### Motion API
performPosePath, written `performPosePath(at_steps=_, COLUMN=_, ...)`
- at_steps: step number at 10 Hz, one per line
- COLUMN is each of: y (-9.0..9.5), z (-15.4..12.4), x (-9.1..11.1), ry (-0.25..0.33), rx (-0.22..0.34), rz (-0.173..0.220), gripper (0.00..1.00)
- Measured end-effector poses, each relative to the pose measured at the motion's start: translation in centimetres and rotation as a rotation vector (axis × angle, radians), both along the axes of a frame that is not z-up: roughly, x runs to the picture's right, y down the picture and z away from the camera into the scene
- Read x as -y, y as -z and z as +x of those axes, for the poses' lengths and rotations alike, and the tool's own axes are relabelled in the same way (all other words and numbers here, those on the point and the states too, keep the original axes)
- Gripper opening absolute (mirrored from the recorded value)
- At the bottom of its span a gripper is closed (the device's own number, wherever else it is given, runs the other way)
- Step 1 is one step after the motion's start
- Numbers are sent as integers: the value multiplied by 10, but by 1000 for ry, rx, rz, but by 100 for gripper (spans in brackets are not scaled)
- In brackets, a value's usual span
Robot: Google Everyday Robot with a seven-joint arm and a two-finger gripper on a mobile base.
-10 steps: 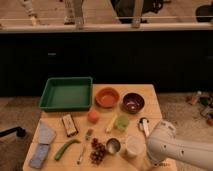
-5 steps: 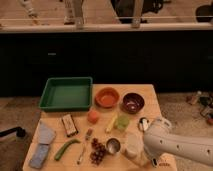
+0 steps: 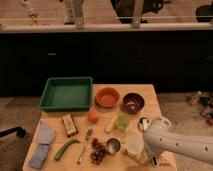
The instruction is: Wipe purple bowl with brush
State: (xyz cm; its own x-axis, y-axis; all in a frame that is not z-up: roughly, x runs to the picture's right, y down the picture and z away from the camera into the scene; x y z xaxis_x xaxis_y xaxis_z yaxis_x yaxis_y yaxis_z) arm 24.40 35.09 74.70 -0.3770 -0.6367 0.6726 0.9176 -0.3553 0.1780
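At wooden table's (image 3: 149,92) near corner hangs pincer (image 3: 154,160).

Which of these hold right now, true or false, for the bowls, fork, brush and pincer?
1. The purple bowl sits right of the orange bowl in the camera view. True.
2. The fork lies inside a bowl. False: it lies on the table beside the grapes.
3. The pincer hovers over the purple bowl. False: it is low at the table's front right corner.
4. The brush has its head showing in front of the purple bowl. True.
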Motion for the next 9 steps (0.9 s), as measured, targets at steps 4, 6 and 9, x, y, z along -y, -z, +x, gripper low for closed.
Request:
performPosePath(at_steps=4, y=-7, z=10, x=-6, ry=2, rx=-11, rz=-21, gripper=69)
performPosePath(at_steps=6, y=-5, z=8, x=-5, ry=0, rx=-8, rz=-24, gripper=49)
performPosePath(at_steps=9, y=-3, z=5, x=0, ry=4, rx=-2, rz=-22, gripper=17)
